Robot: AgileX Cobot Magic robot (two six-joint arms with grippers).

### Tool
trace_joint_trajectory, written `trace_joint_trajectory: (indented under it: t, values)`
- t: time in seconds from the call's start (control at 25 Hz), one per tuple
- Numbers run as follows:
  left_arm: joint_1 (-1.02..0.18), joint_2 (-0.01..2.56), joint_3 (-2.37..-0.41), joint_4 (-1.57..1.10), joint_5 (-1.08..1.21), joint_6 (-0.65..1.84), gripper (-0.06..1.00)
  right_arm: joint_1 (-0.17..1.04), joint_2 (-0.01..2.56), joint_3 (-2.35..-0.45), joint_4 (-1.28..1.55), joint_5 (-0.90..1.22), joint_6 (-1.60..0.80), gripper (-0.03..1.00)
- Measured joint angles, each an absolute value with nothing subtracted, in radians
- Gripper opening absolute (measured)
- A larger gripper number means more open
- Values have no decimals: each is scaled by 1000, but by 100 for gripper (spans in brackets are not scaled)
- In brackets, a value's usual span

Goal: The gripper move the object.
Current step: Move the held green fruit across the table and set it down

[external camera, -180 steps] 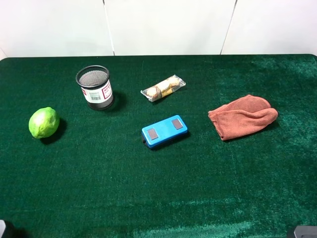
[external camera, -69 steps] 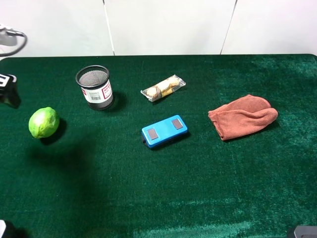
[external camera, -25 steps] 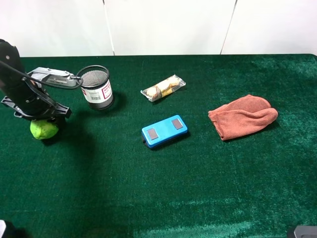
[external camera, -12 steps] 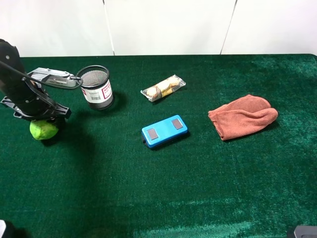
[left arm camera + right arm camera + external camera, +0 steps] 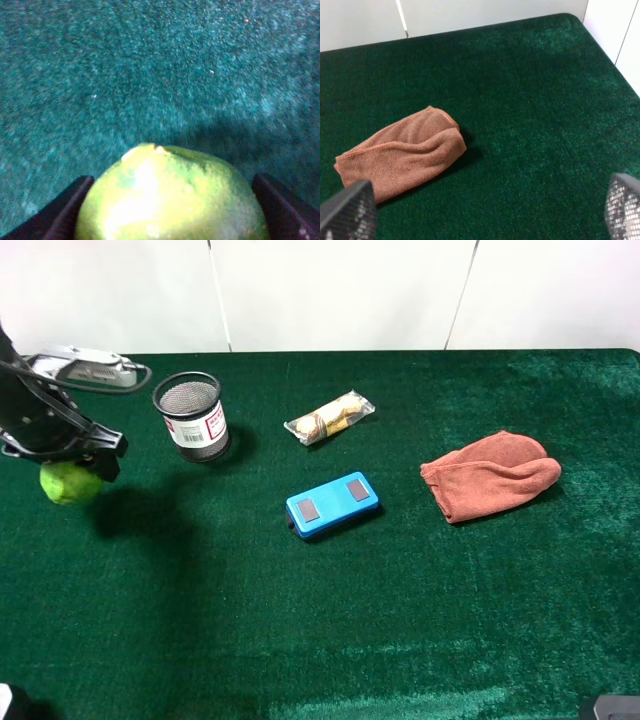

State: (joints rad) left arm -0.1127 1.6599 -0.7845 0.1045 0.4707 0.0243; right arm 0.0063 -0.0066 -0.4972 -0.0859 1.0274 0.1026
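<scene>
Left gripper (image 5: 64, 468) clenched on lime (image 5: 66, 484), dark fingers (image 5: 60, 212) on either side; lime directly beneath gripper body, left edge of green table (image 5: 300, 620), left of mesh cup (image 5: 192, 417).

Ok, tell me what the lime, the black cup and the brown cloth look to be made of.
Lime: real or fake fruit, unclear; waxy green-yellow skin, slightly bumpy, with a bright glare.
Black cup: probably metal wire mesh, matte; fine grid on wall and floor.
Brown cloth: likely microfibre or terry; fuzzy nap, stitched hem, soft folds.
</scene>
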Motion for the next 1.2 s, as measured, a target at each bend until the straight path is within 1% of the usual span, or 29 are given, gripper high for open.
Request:
trace_joint_trajectory:
  t: [0.32,0.64,0.88,1.2]
  values:
    - [-113,1525,-793,104,612,-6,64,6,-7,-497,-86,1027,103,70]
    - [-122,1483,-921,102,846,-10,64,6,-7,-497,-86,1027,103,70]
    - [-202,1483,-998,102,915,-21,64,6,-7,-497,-86,1027,103,70]
    - [-357,1483,-1058,102,927,-89,64,6,-7,-497,-86,1027,103,70]
